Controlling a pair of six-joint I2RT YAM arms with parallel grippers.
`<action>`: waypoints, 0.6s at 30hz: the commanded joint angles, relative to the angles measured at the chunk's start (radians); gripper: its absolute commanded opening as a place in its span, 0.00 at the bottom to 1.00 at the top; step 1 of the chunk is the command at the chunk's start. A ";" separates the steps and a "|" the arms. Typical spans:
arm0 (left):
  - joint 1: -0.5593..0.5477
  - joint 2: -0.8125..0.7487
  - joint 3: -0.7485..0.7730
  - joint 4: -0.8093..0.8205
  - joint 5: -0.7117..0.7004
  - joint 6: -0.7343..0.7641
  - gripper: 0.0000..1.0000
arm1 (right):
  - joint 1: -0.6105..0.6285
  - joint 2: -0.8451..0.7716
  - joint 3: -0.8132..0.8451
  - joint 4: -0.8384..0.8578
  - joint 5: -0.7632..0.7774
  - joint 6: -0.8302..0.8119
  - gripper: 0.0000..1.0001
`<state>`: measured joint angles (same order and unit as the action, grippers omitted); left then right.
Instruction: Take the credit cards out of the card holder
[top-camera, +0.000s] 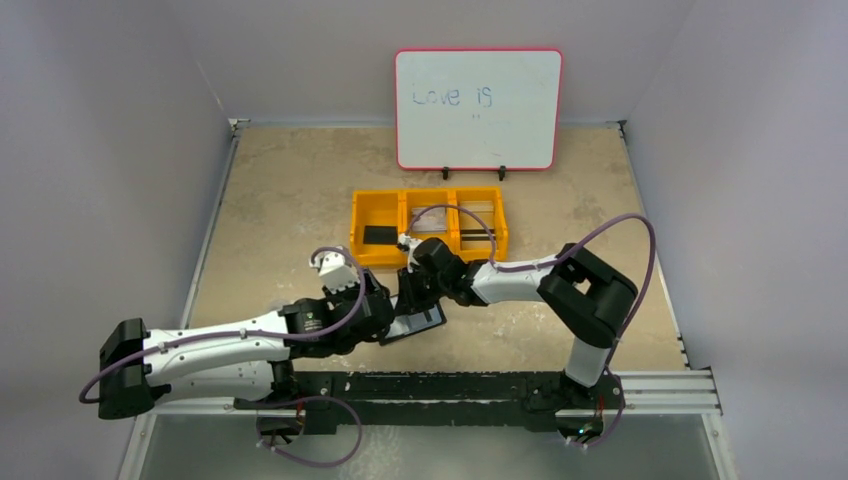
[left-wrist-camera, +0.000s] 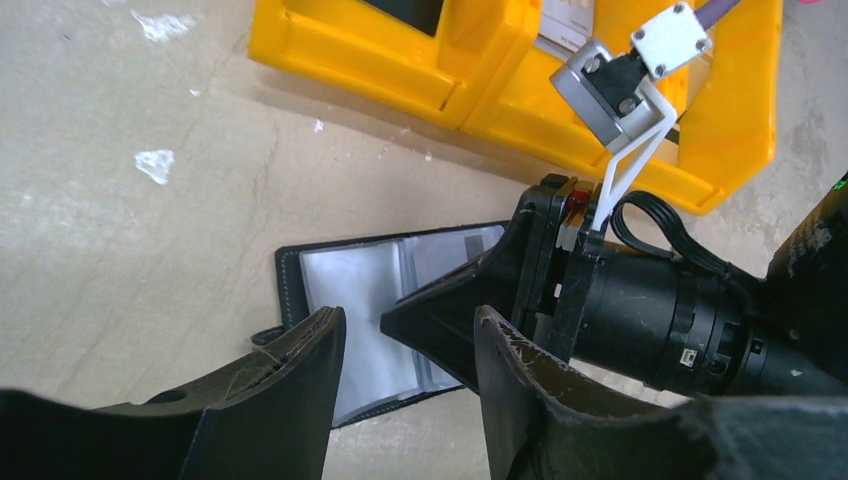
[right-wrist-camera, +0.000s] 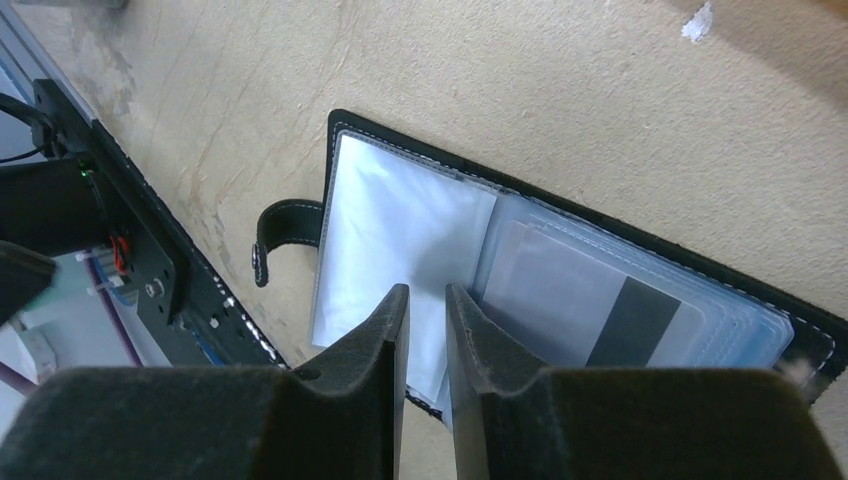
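The black card holder (top-camera: 424, 323) lies open on the table between the two arms, pale clear pockets facing up (right-wrist-camera: 400, 220). One credit card (right-wrist-camera: 560, 300), whitish with a dark stripe, sits in the right-hand stack of pockets. My right gripper (right-wrist-camera: 427, 296) hangs just above the fold, jaws only a narrow gap apart, nothing between them. My left gripper (left-wrist-camera: 405, 335) is open high above the holder's left end, and the right gripper's black fingertips (left-wrist-camera: 440, 315) show between its fingers. The snap tab (right-wrist-camera: 280, 222) sticks out at the left.
A yellow three-compartment tray (top-camera: 428, 252) stands just behind the holder, with a flat black rectangle (top-camera: 380, 235) in its left compartment and pale flat items in the other two. A whiteboard (top-camera: 478, 108) stands at the back. The black rail (right-wrist-camera: 150, 280) runs along the near edge.
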<state>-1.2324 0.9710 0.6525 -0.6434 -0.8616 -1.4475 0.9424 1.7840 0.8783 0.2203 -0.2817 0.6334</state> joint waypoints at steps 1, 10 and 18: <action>0.006 0.031 -0.037 0.153 0.057 -0.017 0.47 | 0.001 -0.030 -0.028 -0.015 0.018 0.026 0.23; 0.141 0.034 -0.167 0.363 0.251 -0.031 0.40 | -0.025 -0.036 -0.072 0.046 -0.021 0.049 0.23; 0.176 0.075 -0.269 0.622 0.360 -0.052 0.38 | -0.047 -0.079 -0.112 0.083 -0.025 0.066 0.22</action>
<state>-1.0710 1.0252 0.4072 -0.2123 -0.5694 -1.4754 0.9104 1.7458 0.7879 0.3119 -0.3099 0.6930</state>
